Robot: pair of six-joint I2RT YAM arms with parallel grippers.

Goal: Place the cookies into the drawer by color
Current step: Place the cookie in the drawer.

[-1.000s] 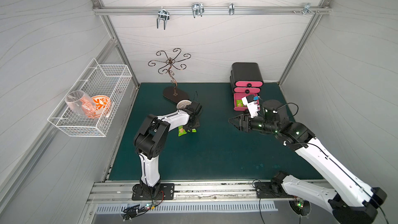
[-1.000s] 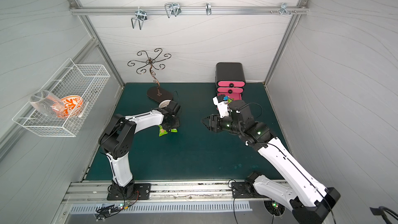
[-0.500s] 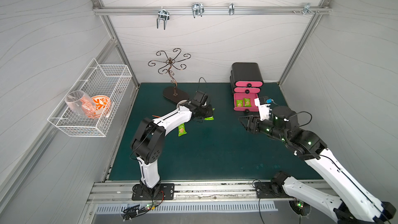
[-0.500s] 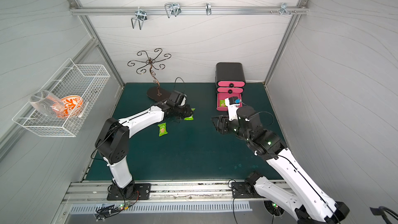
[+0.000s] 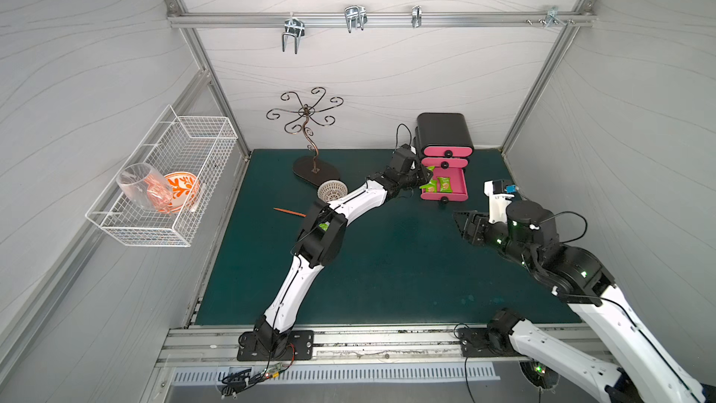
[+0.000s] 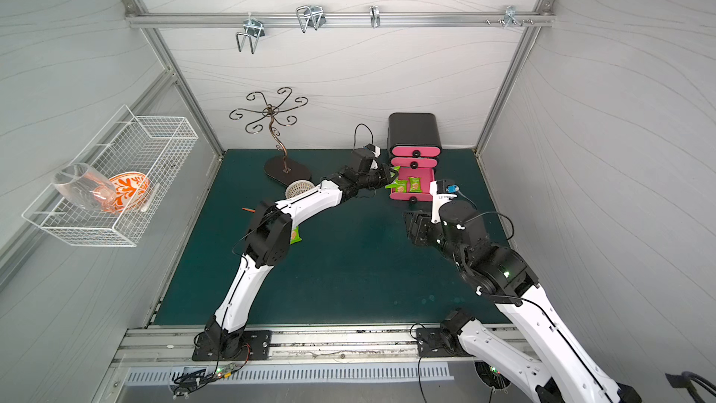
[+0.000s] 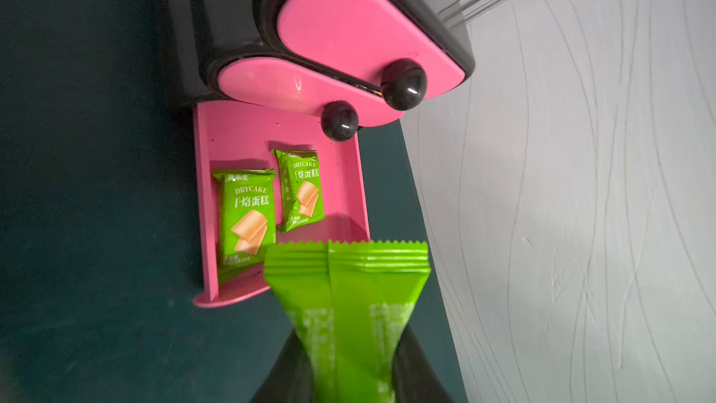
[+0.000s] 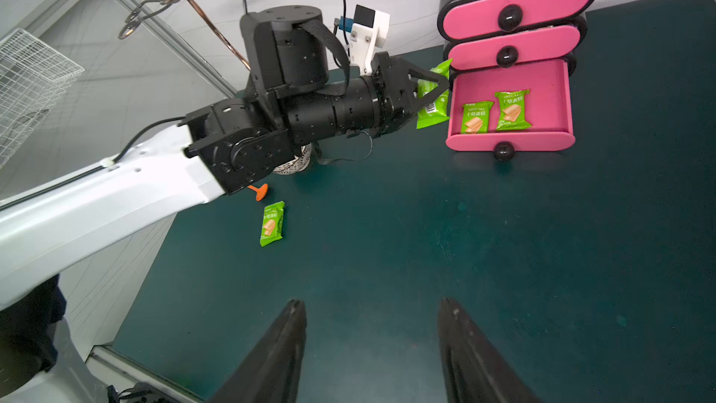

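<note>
The drawer [image 5: 443, 131] is a black chest with three pink fronts at the back of the mat. Its bottom tray [image 5: 462, 184] is pulled out and holds two green cookies [image 7: 248, 219] [image 7: 304, 191]. My left gripper [image 5: 426, 179] is shut on a third green cookie [image 7: 348, 296], held at the open tray's left wall. A fourth green cookie [image 8: 272, 223] lies on the mat, mostly hidden under the left elbow in both top views. My right gripper [image 8: 372, 304] is open and empty over bare mat, in front of and to the right of the drawer.
A curly metal stand [image 5: 310, 137] and a small white woven basket [image 5: 332, 190] sit behind the left arm. An orange spoon [image 5: 288, 211] lies on the mat nearby. A white wire basket [image 5: 162, 176] with a glass and an orange bowl hangs on the left wall.
My left arm carried the green cookie from the mat's left-middle across to the open tray. My right arm drew back from the drawer towards the front right.
</note>
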